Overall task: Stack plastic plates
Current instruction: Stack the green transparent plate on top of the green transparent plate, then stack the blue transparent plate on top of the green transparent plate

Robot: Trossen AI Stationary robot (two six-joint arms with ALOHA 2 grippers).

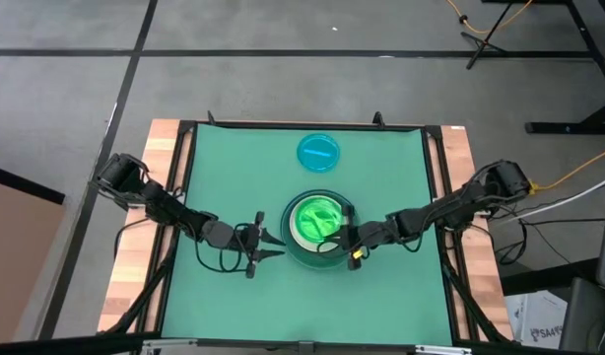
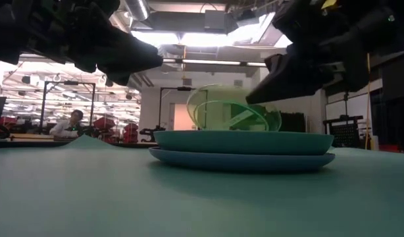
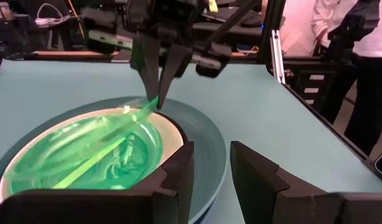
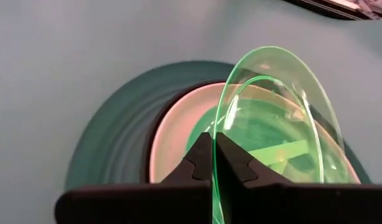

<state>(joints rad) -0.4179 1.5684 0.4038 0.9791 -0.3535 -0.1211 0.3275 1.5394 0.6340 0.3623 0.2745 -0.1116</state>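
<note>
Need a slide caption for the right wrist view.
Right end effector pinching the tilted bright green plate over the white plate on the stack.

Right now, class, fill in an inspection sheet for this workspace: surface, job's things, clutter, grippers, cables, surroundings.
Surface: green mat over a wooden table.
Job's things: stack of plates at mid-table, teal-green outermost, white inside it; a bright green plate tilted on edge above the stack; a cyan plate lies apart, farther back.
Clutter: nothing seen.
Grippers: right gripper shut on the bright green plate's rim; left gripper open, empty, beside the stack.
Cables: orange cable on the floor; cables run along both arms.
Surroundings: grey floor, a stand's legs, a person beside the table, another person seated far off.
</note>
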